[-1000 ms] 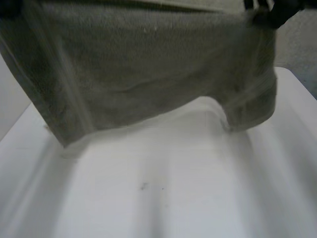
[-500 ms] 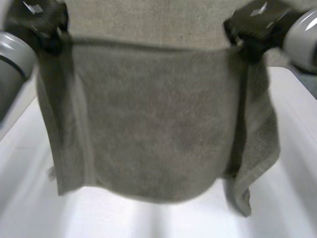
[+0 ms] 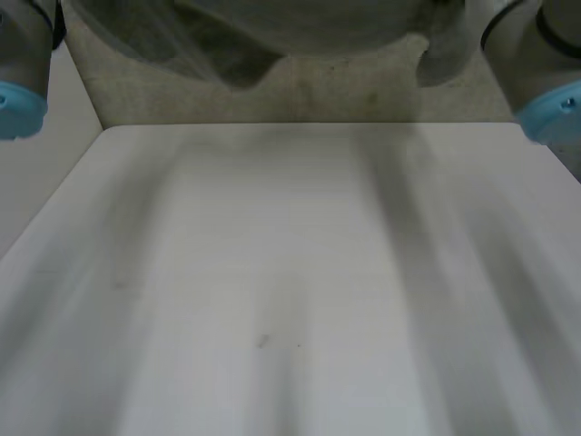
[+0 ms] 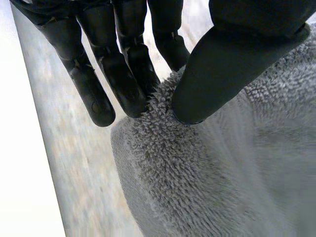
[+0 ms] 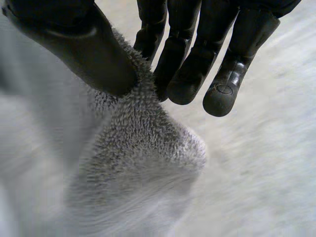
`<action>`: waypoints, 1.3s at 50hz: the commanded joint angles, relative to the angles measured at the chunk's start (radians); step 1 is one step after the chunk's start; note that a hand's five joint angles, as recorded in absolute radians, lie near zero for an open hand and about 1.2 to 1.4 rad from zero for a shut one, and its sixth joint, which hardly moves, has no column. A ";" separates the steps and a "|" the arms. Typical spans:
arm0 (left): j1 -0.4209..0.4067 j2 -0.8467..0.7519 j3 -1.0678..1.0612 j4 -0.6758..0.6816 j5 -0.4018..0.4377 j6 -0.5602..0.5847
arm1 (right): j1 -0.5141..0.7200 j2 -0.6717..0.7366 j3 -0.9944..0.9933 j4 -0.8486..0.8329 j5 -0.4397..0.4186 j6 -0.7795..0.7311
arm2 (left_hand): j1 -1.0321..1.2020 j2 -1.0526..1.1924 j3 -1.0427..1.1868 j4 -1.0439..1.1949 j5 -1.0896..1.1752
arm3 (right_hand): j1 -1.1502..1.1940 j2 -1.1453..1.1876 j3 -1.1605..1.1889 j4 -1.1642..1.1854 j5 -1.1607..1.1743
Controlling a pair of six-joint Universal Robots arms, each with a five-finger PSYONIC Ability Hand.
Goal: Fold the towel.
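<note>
Towel (image 3: 290, 23) risen, left hand (image 4: 232, 69), right hand (image 5: 84, 54) pinching

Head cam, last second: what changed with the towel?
The towel rose. It hung low in front of the table between the hands, and now its lower edge hangs above the far edge of the table. Unchanged: the left hand and right hand each still pinch it between thumb and fingers.

The left hand (image 4: 123, 74) is pinching the towel (image 4: 207, 173) between its thumb and straight fingers. The right hand (image 5: 197, 54) is pinching it likewise. The left arm (image 3: 23, 64) and right arm (image 3: 540, 64) are holding well apart.
</note>
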State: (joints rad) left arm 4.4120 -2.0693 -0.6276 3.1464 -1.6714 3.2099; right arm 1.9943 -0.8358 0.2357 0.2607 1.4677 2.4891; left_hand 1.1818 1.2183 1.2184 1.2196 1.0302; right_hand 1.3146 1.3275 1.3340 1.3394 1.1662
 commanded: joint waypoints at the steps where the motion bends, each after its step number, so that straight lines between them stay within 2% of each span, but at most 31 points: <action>1: 0.024 0.023 -0.395 -0.003 0.027 -0.009 | 0.003 -0.019 0.304 0.132 -0.058 -0.087 | 0.214 0.178 0.178 0.177 0.192 | 0.082 0.069 0.062 0.057 0.056; 7: 0.027 0.005 -0.600 0.040 0.082 -0.001 | 0.004 0.012 0.565 0.105 -0.059 -0.119 | 0.214 0.178 0.178 0.177 0.192 | 0.082 0.069 0.062 0.057 0.056; 9: 0.026 -0.018 -0.713 0.081 0.096 0.027 | 0.006 0.027 0.622 0.078 -0.059 -0.121 | 0.214 0.178 0.178 0.177 0.192 | 0.082 0.069 0.062 0.057 0.056; 14: 0.027 -0.025 -0.843 0.138 0.098 0.109 | 0.008 0.055 0.769 0.009 -0.056 -0.124 | 0.214 0.178 0.178 0.177 0.192 | 0.082 0.069 0.062 0.057 0.056; 15: 0.027 -0.025 -0.843 0.138 0.098 0.110 | 0.009 0.053 0.802 -0.007 -0.053 -0.122 | 0.214 0.178 0.178 0.177 0.192 | -0.016 -0.029 -0.036 -0.041 -0.042; 16: 0.027 -0.017 -0.880 0.153 0.099 0.135 | 0.009 0.044 0.830 -0.026 -0.052 -0.119 | 0.214 0.178 0.178 0.177 0.192 | -0.401 -0.414 -0.420 -0.426 -0.427; 18: 0.029 -0.006 -0.909 0.165 0.099 0.156 | 0.009 0.044 0.830 -0.026 -0.052 -0.119 | 0.214 0.178 0.178 0.177 0.192 | -0.405 -0.418 -0.424 -0.429 -0.431; 19: 0.029 0.012 -0.932 0.176 0.102 0.168 | 0.008 0.026 0.855 -0.043 -0.050 -0.108 | 0.214 0.178 0.178 0.177 0.192 | -0.966 -0.978 -0.985 -0.990 -0.992; 20: 0.030 0.035 -0.951 0.184 0.102 0.174 | -0.002 -0.005 0.870 -0.060 -0.047 -0.104 | 0.214 0.178 0.178 0.177 0.192 | -1.140 -1.153 -1.160 -1.165 -1.166; 24: 0.035 0.080 -0.975 0.190 0.104 0.174 | -0.008 -0.068 0.887 -0.074 -0.046 -0.059 | 0.214 0.178 0.178 0.177 0.192 | -1.140 -1.153 -1.160 -1.165 -1.166; 26: 0.043 0.116 -0.989 0.190 0.104 0.174 | -0.023 -0.117 0.895 -0.075 -0.047 0.032 | 0.214 0.178 0.178 0.177 0.192 | -1.140 -1.153 -1.160 -1.165 -1.166; 34: 0.056 0.184 -1.003 0.190 0.105 0.176 | -0.107 -0.146 0.874 -0.061 -0.058 0.192 | 0.214 0.178 0.178 0.177 0.192 | -1.140 -1.153 -1.160 -1.165 -1.166; 40: 0.063 0.198 -1.000 0.190 0.105 0.176 | -0.177 -0.109 0.824 -0.014 -0.058 0.194 | 0.214 0.178 0.178 0.177 0.192 | -1.140 -1.153 -1.160 -1.165 -1.166; 42: 0.063 0.201 -0.998 0.190 0.105 0.176 | -0.201 -0.060 0.751 0.084 -0.064 0.198 | 0.214 0.178 0.178 0.177 0.192 | -1.140 -1.153 -1.160 -1.165 -1.166; 47: 0.066 0.201 -1.001 0.190 0.105 0.177 | -0.248 -0.005 0.680 0.207 -0.099 0.208 | 0.214 0.178 0.178 0.177 0.192 | -1.140 -1.153 -1.160 -1.165 -1.166; 53: 0.075 0.199 -1.005 0.190 0.105 0.176 | -0.275 0.020 0.679 0.223 -0.136 0.229 | 0.214 0.178 0.178 0.177 0.192 | -1.109 -1.122 -1.129 -1.134 -1.135; 59: 0.078 0.193 -1.012 0.199 0.107 0.176 | -0.301 0.012 0.780 0.206 -0.171 0.264 | 0.214 0.178 0.178 0.177 0.192 | -1.086 -1.099 -1.105 -1.111 -1.112; 61: 0.079 0.192 -1.021 0.207 0.107 0.176 | -0.315 -0.014 0.848 0.166 -0.213 0.263 | 0.214 0.178 0.178 0.177 0.192 | -1.095 -1.107 -1.114 -1.119 -1.121; 65: 0.080 0.192 -1.023 0.216 0.107 0.177 | -0.325 -0.049 0.926 0.126 -0.242 0.255 | 0.214 0.178 0.178 0.177 0.192 | -1.103 -1.116 -1.123 -1.128 -1.129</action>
State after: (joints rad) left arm 4.4914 -1.8766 -1.6449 3.3498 -1.5646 3.3856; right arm 1.6852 -0.8381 1.0491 0.4460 1.2714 2.7502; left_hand 1.1818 1.2184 1.2184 1.2196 1.0324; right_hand 0.2370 0.2550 0.2457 0.2597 0.0627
